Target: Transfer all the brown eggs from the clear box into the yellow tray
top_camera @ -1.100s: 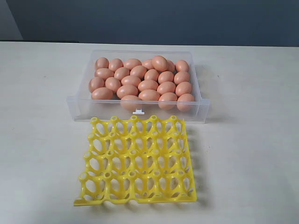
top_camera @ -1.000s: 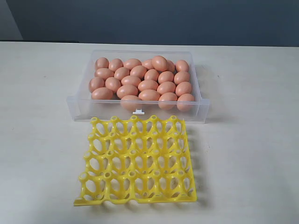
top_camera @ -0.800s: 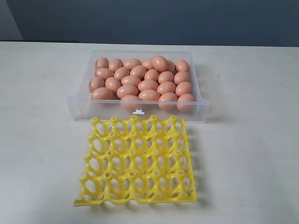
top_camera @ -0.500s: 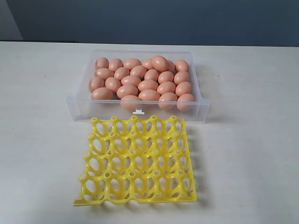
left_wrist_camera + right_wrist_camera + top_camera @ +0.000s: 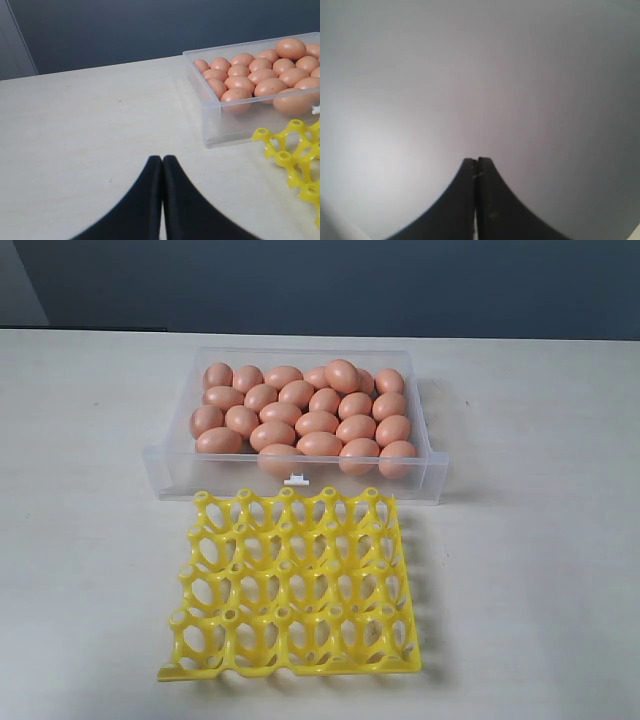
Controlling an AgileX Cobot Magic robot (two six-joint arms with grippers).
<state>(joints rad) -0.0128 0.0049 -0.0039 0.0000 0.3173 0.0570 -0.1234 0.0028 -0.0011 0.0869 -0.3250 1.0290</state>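
Upper centre, exterior view: brown eggs (image 5: 317, 422) piled in clear box (image 5: 210, 480); yellow tray (image 5: 300, 672) just below, cups bare. Eggs likely smooth, fragile: pinch one gently across middle. Left gripper (image 5: 162, 159), right gripper (image 5: 476, 160): pressed together, empty.

Touching brown eggs (image 5: 317, 423) crowd the open-topped clear box (image 5: 220, 481); yellow tray (image 5: 282, 613) beside

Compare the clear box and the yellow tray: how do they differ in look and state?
The clear box is transparent with solid walls; the yellow tray is an opaque open lattice. The clear box holds the brown eggs; the yellow tray's cups are empty. Both rest on the table.
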